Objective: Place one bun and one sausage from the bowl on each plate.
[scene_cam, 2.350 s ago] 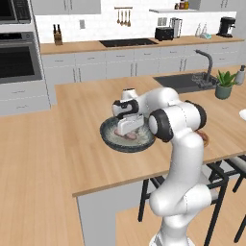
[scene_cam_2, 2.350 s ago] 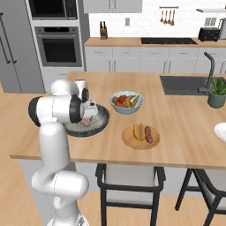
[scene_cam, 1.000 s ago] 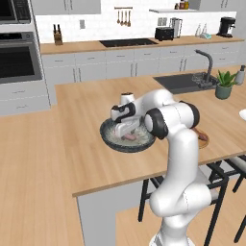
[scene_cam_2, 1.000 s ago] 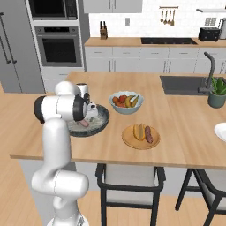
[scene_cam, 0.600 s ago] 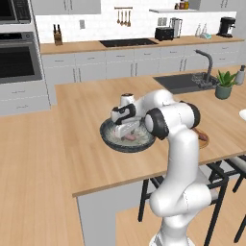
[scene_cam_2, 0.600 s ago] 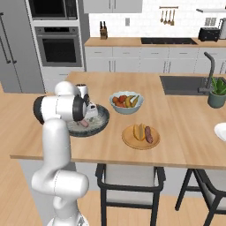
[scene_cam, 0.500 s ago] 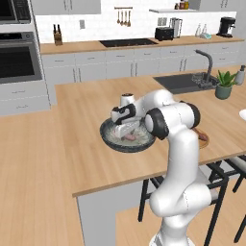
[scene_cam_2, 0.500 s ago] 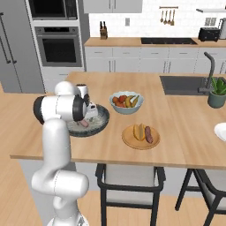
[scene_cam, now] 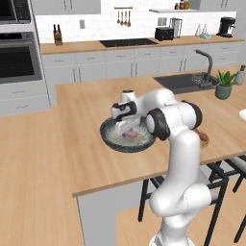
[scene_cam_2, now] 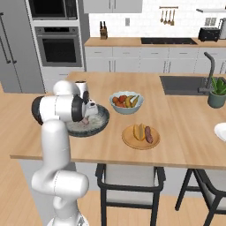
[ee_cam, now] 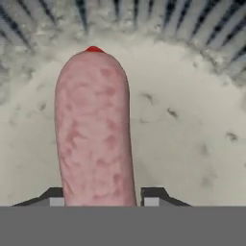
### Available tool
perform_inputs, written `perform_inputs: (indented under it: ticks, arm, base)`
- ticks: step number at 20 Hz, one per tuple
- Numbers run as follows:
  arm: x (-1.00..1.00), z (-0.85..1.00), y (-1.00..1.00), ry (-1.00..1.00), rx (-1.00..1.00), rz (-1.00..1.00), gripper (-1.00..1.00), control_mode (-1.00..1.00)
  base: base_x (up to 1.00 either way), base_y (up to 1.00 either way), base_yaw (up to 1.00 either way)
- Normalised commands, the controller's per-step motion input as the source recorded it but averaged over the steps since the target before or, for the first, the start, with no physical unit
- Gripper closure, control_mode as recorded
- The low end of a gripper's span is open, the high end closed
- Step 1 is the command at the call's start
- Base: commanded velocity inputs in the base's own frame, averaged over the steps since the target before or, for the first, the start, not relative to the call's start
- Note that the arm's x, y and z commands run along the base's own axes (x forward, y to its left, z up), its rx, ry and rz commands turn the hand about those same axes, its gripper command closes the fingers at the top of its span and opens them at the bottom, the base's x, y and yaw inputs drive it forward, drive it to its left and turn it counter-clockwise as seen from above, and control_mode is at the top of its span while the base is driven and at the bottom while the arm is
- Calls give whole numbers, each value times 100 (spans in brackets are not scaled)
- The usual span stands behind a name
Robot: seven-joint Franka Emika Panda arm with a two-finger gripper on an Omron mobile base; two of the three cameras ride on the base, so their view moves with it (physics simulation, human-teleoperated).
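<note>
The dark grey bowl (scene_cam: 108,140) (scene_cam_2: 103,118) sits on the wooden island. My gripper (scene_cam: 126,130) (scene_cam_2: 84,119) reaches down into it. In the hand view a pinkish sausage (ee_cam: 93,129) lies on the speckled bowl floor (ee_cam: 192,134), and my gripper (ee_cam: 103,197) has a fingertip pressed against each side of it. The tan plate (scene_cam_2: 130,140) holds a bun (scene_cam_2: 138,131) and a second sausage (scene_cam_2: 148,134). The white plate (scene_cam_2: 222,131) shows at the right edge. The arm hides much of the bowl's inside in both base views.
A pale fruit bowl (scene_cam_2: 126,102) with bananas stands just behind the tan plate. A sink (scene_cam_2: 185,84) and a potted plant (scene_cam_2: 217,97) are at the far right. Stools stand under the island's near edge.
The hand has dropped lower into the bowl and its jaws have closed in from wide open onto the sausage. The plates and fruit bowl have not moved.
</note>
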Motion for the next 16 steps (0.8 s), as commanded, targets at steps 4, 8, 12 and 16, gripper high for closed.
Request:
perform_inputs:
  ticks: [4, 8, 12, 16]
  arm:
    - [-34, 76, -13, 0, 1, -12, 100, -100]
    - [-80, 56, -34, 1, 5, -24, 100, -100]
    - [-98, 43, -34, 0, 6, -28, 100, -100]
    - [-97, 36, -33, -2, 4, -30, 100, -100]
  base:
    - [0, 0, 0]
    - [0, 0, 0]
    - [0, 0, 0]
    - [0, 0, 0]
